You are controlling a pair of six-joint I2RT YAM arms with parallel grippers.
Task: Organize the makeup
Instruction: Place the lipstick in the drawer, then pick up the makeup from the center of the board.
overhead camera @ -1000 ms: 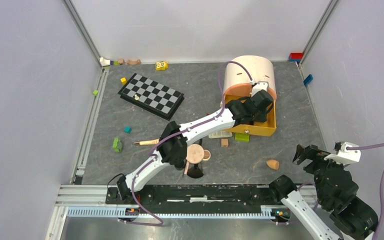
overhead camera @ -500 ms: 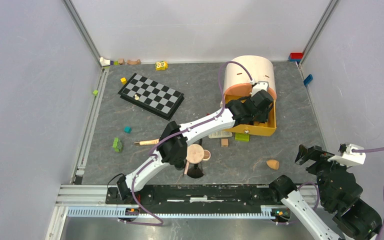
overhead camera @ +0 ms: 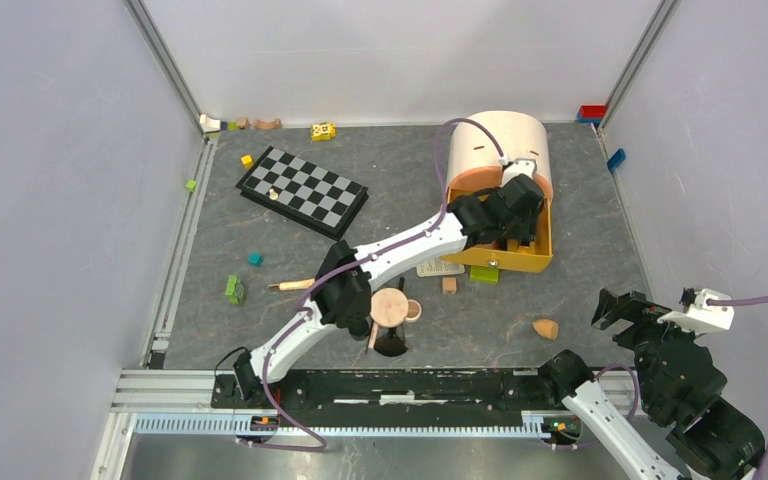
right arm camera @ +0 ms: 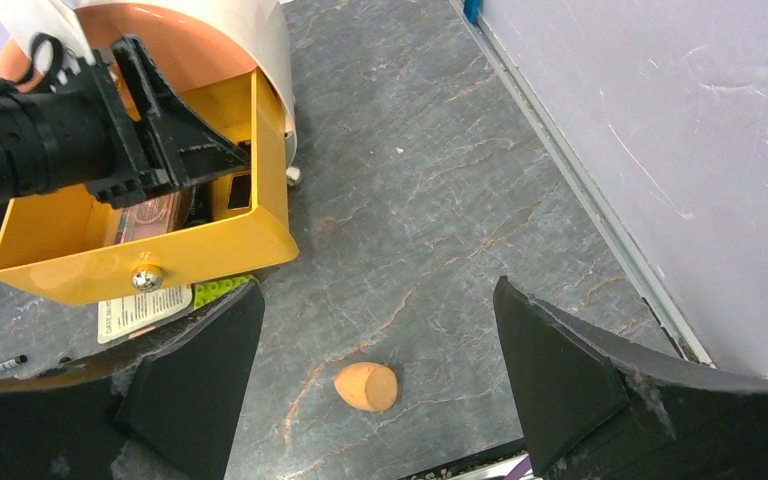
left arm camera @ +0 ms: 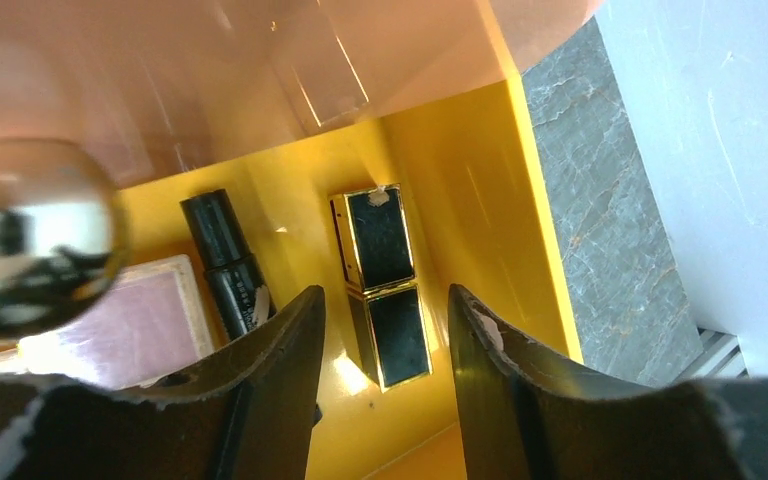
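Inside the yellow drawer (left arm camera: 460, 150) lie one black-gold tube (left arm camera: 385, 270), one pink palette (left arm camera: 130, 320).

Dark grey marbled desk (overhead camera: 400, 180). Bears a checkerboard (overhead camera: 302, 192) far left, a yellow drawer box (overhead camera: 505, 260) far right, a round peach compact (overhead camera: 391, 306) near the front middle, an orange sponge (overhead camera: 546, 328) front right, a green block (overhead camera: 235, 290) left.

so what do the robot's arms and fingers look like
Both arms match: the left arm and right arm have white links between chunky black joints, each trailed by a purple cable. A white camera block sits on the wrist. The fingers are matte black, wedge-shaped, with scuffed edges.
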